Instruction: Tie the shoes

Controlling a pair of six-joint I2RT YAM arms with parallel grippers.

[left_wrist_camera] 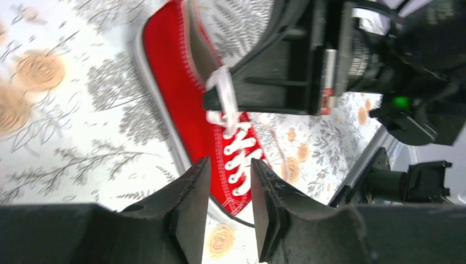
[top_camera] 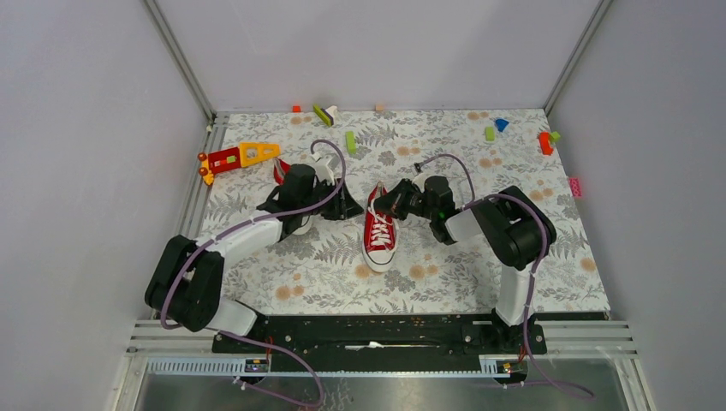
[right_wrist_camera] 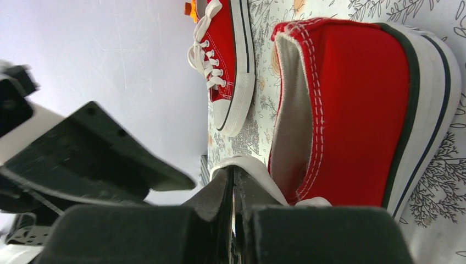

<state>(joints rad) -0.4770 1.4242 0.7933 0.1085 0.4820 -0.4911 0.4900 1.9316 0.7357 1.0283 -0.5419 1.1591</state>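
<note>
One red shoe (top_camera: 379,233) with white laces lies in the middle of the mat, toe toward the arms. It also shows in the left wrist view (left_wrist_camera: 181,93) and heel-first in the right wrist view (right_wrist_camera: 357,104). The second red shoe (right_wrist_camera: 226,52) lies further left, mostly hidden under the left arm in the top view (top_camera: 279,170). My right gripper (right_wrist_camera: 232,171) is shut on a white lace (right_wrist_camera: 244,162) at the shoe's opening, and it also shows in the top view (top_camera: 387,202). My left gripper (left_wrist_camera: 231,165) is open and empty, just left of the shoe (top_camera: 349,206).
A red-and-yellow toy piece (top_camera: 242,156) lies at the back left. Small blocks are scattered along the back: green (top_camera: 350,141), blue (top_camera: 501,124), red (top_camera: 545,142), pink (top_camera: 574,186). Grey walls close in the floral mat on three sides.
</note>
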